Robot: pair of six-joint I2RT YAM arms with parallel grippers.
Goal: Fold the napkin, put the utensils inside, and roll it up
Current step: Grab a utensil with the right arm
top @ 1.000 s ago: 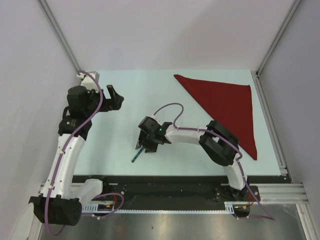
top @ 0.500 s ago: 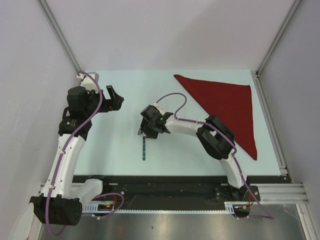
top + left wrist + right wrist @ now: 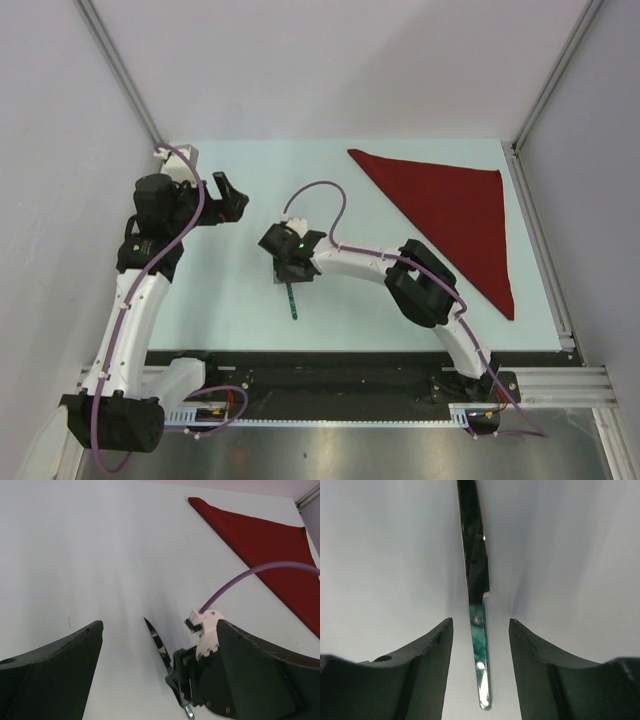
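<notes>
Fingers (image 3: 427, 665) of the right gripper (image 3: 480, 624) are spread astride the knife (image 3: 476, 555); pick-up is judged underway, closure needed next.

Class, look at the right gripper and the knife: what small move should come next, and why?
Probably close the right gripper on the knife. Its fingers straddle the teal handle with gaps on both sides, so nothing is gripped yet, and the knife lies apart from the folded napkin.
</notes>
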